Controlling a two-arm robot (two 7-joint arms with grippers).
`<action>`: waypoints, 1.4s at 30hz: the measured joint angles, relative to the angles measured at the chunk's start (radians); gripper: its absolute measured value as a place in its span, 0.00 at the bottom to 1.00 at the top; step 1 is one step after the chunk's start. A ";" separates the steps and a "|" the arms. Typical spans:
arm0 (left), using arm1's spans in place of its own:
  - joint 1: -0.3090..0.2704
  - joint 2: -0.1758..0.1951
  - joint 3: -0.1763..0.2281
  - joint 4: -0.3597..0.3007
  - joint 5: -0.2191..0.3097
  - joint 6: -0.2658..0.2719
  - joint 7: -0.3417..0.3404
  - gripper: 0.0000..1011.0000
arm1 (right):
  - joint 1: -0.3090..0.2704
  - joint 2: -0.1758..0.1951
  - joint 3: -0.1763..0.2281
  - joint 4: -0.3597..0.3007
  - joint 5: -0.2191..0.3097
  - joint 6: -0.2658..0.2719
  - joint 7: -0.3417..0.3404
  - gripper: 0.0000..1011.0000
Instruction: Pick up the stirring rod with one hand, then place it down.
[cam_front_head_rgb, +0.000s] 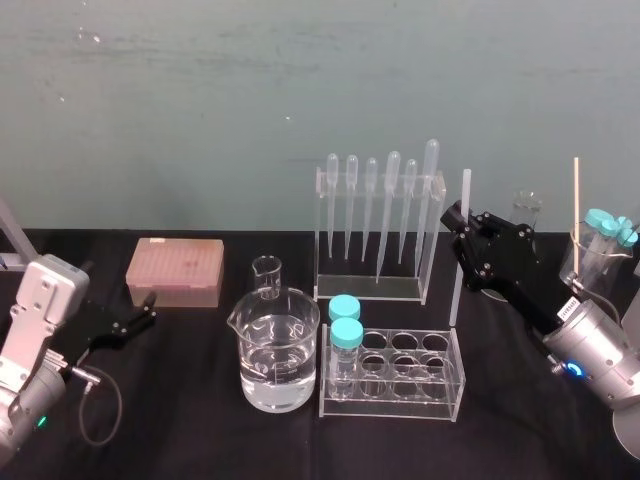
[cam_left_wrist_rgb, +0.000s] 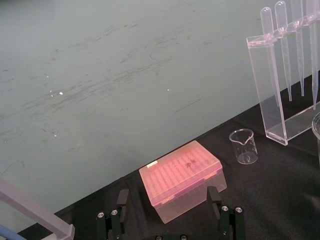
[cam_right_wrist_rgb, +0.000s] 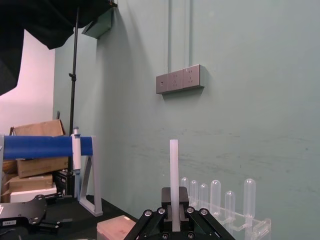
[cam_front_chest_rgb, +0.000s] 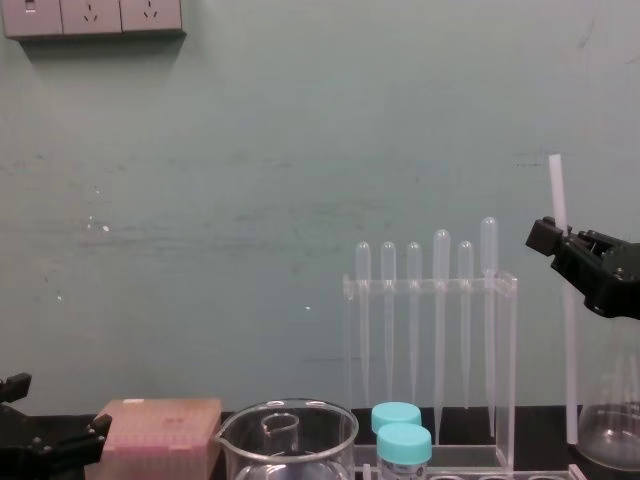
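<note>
Jaws clamp one stirring rod (cam_front_head_rgb: 465, 190), upright.

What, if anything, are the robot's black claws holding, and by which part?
The right gripper is shut on the stirring rod, which stands upright, and grips it in its upper third. The left gripper is open and holds nothing.

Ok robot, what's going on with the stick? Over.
Right gripper shut on the stirring rod, rod upright. Left gripper open, parked by the pink box. Pipette rack close beside the rod.
</note>
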 joint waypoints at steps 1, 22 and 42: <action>0.000 0.000 0.000 0.000 0.000 0.000 0.000 0.99 | 0.000 0.000 0.000 0.000 0.000 0.000 0.000 0.07; 0.000 0.000 0.000 0.000 0.000 0.000 0.000 0.99 | 0.000 0.000 0.000 0.000 0.000 0.000 0.000 0.07; 0.000 0.000 0.000 0.000 0.000 0.000 0.000 0.99 | -0.001 -0.002 0.007 -0.002 -0.001 0.008 0.008 0.07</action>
